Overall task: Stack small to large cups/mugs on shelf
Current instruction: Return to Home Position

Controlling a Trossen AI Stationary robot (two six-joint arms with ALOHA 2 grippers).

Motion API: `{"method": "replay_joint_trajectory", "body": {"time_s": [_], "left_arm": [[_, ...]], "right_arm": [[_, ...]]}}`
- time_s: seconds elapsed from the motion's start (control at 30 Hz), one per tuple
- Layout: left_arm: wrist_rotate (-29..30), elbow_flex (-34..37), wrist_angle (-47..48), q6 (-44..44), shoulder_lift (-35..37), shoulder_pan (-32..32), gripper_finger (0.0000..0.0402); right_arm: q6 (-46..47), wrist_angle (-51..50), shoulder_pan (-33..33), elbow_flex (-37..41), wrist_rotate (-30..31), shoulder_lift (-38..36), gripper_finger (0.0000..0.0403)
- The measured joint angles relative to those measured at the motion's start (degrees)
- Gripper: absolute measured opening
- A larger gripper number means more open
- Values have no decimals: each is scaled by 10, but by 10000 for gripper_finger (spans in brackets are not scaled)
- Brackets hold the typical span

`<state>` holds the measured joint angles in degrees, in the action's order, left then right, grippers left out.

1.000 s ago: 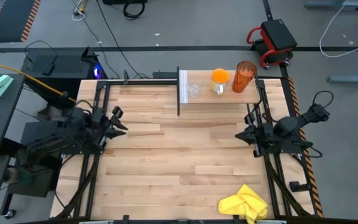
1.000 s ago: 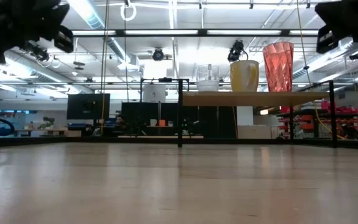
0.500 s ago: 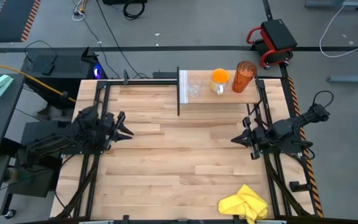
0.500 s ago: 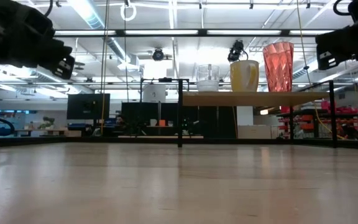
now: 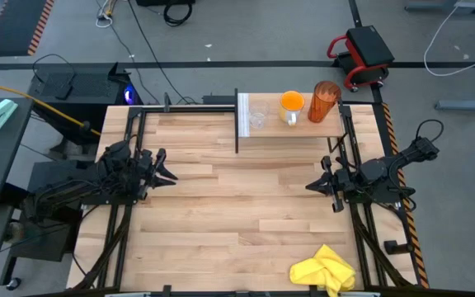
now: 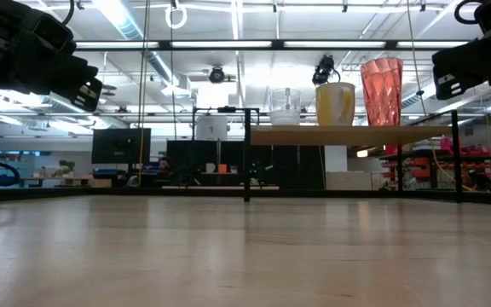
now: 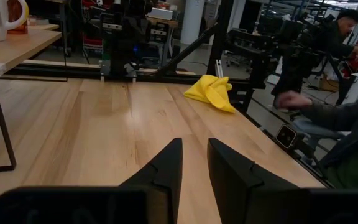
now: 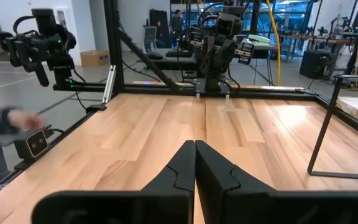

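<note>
On the shelf [image 5: 291,130] at the table's far edge, three vessels stand upright in a row, each on its base. They are the clear glass cup [image 5: 257,120], the orange mug [image 5: 291,105] and the tall amber tumbler [image 5: 323,101]. The low view shows the same row on the shelf: the cup [image 6: 285,107], the mug [image 6: 335,104] and the tumbler [image 6: 382,89]. My left gripper [image 5: 167,176] hovers by the table's left edge, its fingers a little apart [image 7: 194,155]. My right gripper [image 5: 312,186] hovers by the right edge, shut [image 8: 195,149]. Both are far from the shelf.
A crumpled yellow cloth [image 5: 324,270] lies near the table's near right corner. The shelf's black frame legs [image 6: 246,153] stand on the tabletop. A person [image 7: 347,118] sits beyond the table's edge, one hand [image 8: 8,118] moving. Bare wood lies between the arms.
Both arms have come down a little and reached slightly toward the table's middle and near edge, then held still over the last half second. The cups and the cloth have stayed put.
</note>
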<state>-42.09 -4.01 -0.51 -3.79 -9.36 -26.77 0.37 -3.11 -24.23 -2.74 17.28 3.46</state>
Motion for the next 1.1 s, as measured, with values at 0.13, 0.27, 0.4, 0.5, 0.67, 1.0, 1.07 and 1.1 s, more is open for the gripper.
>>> {"method": "replay_joint_trajectory", "body": {"time_s": [0.13,0.27,0.4,0.5,0.67,1.0,1.07,1.1], "left_arm": [[0,0,0,0,0,0,88],[0,0,0,0,0,0,91],[0,0,0,0,0,0,88],[0,0,0,0,0,0,84],[0,0,0,0,0,0,80],[0,0,0,0,0,0,91],[0,0,0,0,0,0,91],[0,0,-1,0,0,0,90]], "right_arm": [[0,0,0,0,0,0,16],[-1,0,0,0,0,0,16],[-1,0,0,0,0,0,16],[-1,0,0,0,0,0,16],[-1,0,0,0,0,0,16],[-1,0,0,0,0,0,16],[-1,0,0,0,0,0,16],[-1,0,0,0,0,0,16]]}}
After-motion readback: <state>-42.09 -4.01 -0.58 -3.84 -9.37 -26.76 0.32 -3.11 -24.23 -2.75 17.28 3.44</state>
